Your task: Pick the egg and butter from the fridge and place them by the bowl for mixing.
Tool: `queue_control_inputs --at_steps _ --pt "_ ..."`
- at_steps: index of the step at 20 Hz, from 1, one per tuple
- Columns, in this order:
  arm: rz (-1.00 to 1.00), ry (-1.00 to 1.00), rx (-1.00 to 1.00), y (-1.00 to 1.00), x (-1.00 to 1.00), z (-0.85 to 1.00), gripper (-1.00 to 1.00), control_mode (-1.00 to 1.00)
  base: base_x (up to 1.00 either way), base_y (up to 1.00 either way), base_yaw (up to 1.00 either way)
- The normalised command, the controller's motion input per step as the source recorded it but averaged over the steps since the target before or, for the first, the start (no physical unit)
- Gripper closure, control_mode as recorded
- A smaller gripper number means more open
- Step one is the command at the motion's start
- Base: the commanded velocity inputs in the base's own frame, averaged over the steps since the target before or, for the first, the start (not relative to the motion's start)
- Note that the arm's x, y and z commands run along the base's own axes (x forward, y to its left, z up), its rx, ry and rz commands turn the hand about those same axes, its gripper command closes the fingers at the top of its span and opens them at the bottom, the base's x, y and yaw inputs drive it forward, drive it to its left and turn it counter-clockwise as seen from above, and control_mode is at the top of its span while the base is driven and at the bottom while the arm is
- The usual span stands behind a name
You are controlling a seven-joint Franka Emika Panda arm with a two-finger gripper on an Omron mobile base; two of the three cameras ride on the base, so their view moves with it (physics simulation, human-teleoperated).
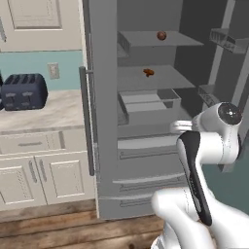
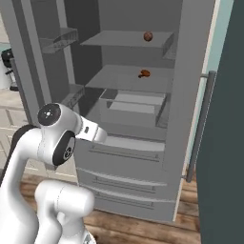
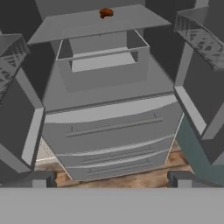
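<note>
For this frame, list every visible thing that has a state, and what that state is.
Tall grey fridge: doors open, lower drawers shut.
Small reddish-brown round egg: resting on top shelf, untouched.
Orange-brown lumpy item: lying on middle shelf.
Clear drawer: pushed in under middle shelf.
Gripper: open, holding nothing, facing fridge.
Dark toaster: sitting on counter.

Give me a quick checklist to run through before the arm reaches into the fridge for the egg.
1. Fridge doors open: ok, shelves are exposed in both base views.
2. Egg located: ok, it sits alone on the top shelf.
3. Not confused with the orange-brown lumpy item: ok, that lies one shelf lower.
4. Gripper open and empty: ok, its tips stand wide apart in the hand view with nothing between them.
5. Gripper aimed at the egg: not ok, the hand view faces the lower drawers.
6. Butter located: cannot tell.
</note>
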Motion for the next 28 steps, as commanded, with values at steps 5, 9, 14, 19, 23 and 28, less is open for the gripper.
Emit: queue_control_inputs --at_steps 5,9,14,19,23,28 --pt "0.00 0.00 0.00 0.00 0.00 0.00 -1.00 1.00 0.30 -0.19 0.01" --pt "0.00 0.00 0.00 0.00 0.00 0.00 -1.00 1.00 0.39 -0.05 0.00" --pt "0.00 0.00 0.00 0.00 0.00 0.00 -1.00 1.00 0.52 -0.06 0.00" --pt "0.00 0.00 0.00 0.00 0.00 0.00 -1.00 1.00 0.44 -0.15 0.00" --pt "0.00 0.00 0.00 0.00 0.00 0.00 -1.00 1.00 0.46 -0.21 0.00" --pt "0.00 0.00 0.00 0.00 0.00 0.00 -1.00 1.00 0.40 -0.24 0.00"
